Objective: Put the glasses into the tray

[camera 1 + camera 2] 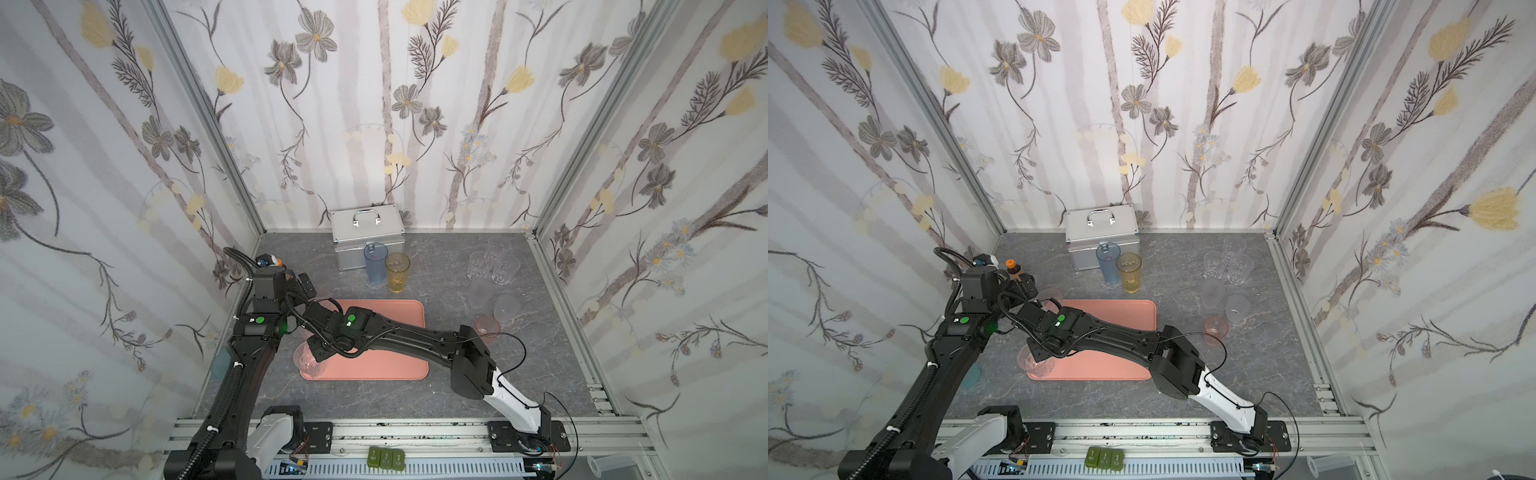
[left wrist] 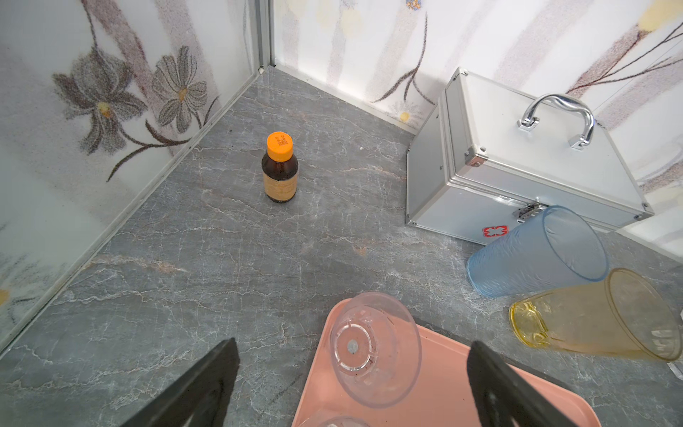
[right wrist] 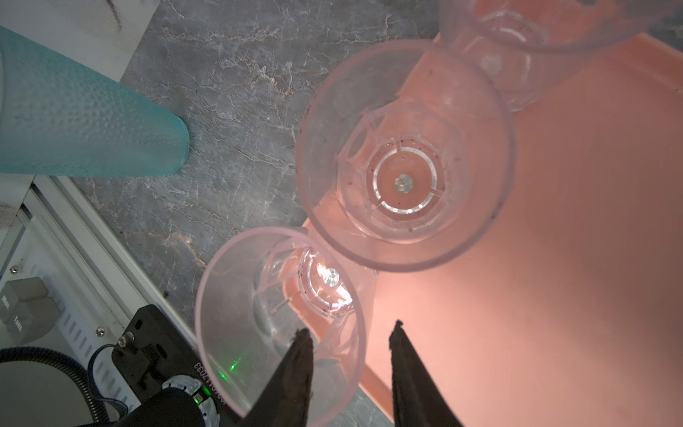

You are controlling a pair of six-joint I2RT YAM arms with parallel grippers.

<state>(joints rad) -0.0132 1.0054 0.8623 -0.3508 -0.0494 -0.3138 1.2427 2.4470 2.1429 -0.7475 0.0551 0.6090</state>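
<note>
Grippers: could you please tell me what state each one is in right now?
Left gripper: open, holding nothing.
Right gripper: open, jaws astride the rim of a clear glass, not clamping it.

Light: bright, soft, even.
Glare: white shine inside one glass [image 3: 330, 276].
Blur: that glass's near rim.
Edges: walls [image 1: 374, 104] bend in both top views.

We log three upright clear tumblers [image 3: 404, 155] at left edge of flat salmon-pink rectangular tray [image 1: 395, 320]; blue tumbler [image 1: 376, 264] and amber tumbler [image 1: 397, 272] stand beyond.
</note>
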